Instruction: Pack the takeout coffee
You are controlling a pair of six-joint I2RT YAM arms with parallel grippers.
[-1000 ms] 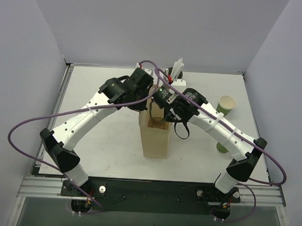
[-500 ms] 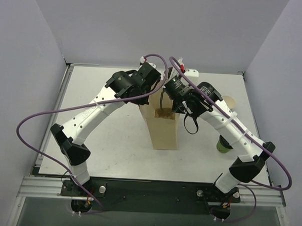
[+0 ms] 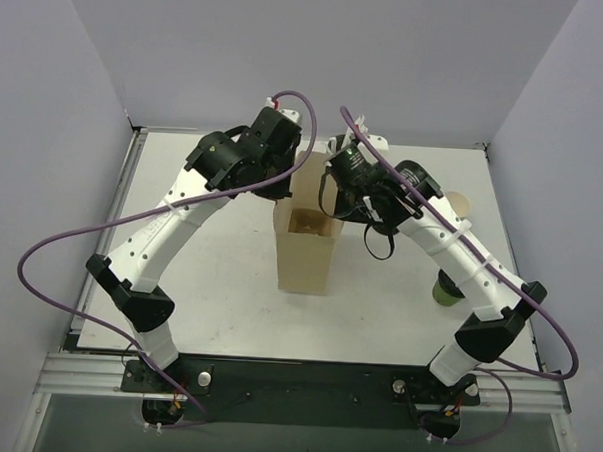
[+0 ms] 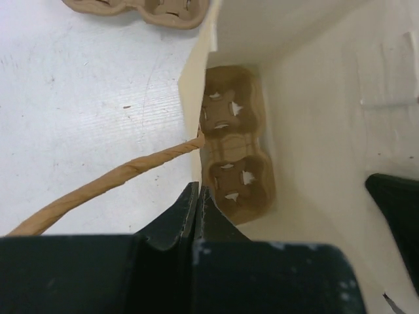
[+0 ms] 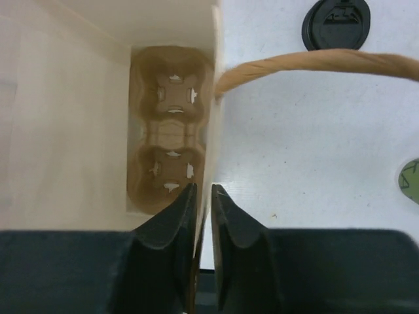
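Standing upright mid white bench [image 3: 228,303], the brown paper bag [image 3: 303,261] has one wall pinched tight by the left end effector [image 4: 197,191]. The right end effector [image 5: 203,190] straddles the opposite wall, barely parted, grip unclear. The small green paper cup [image 3: 459,202] sits to the right, outside the bag.

Green paper cup [image 3: 459,203] upright, right side of the white table [image 3: 229,273], open top, cream inside (only partly in view). Round black lid [image 5: 336,23] lies flat on the table, off the cup.
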